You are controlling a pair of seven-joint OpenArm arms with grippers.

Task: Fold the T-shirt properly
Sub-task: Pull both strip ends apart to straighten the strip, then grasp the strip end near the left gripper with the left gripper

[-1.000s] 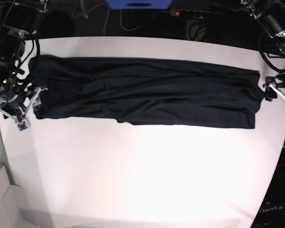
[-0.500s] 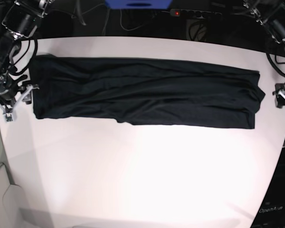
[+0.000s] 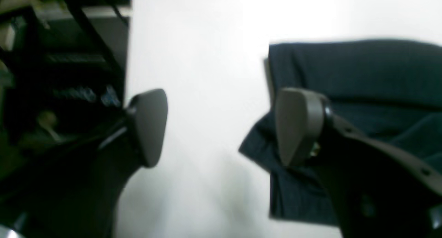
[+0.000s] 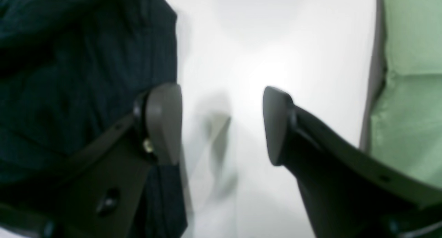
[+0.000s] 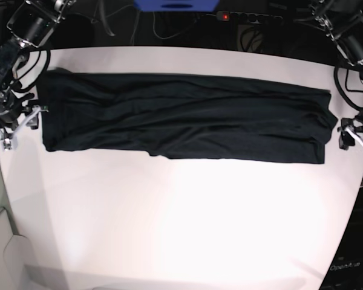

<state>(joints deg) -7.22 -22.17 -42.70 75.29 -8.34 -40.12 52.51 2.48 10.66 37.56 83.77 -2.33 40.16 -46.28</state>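
With jaws apart, the left gripper [image 3: 221, 127] and right gripper [image 4: 221, 124] are flanking the shirt [image 5: 181, 118]; each should be pinching every layer at its end.

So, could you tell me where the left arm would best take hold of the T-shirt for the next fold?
Probably at its short end edge nearest the left tool, coming in from the bare table beyond that end. The T-shirt lies flat as a long band, and there its stacked layers stick out in a small flap, so open jaws could slide around them.
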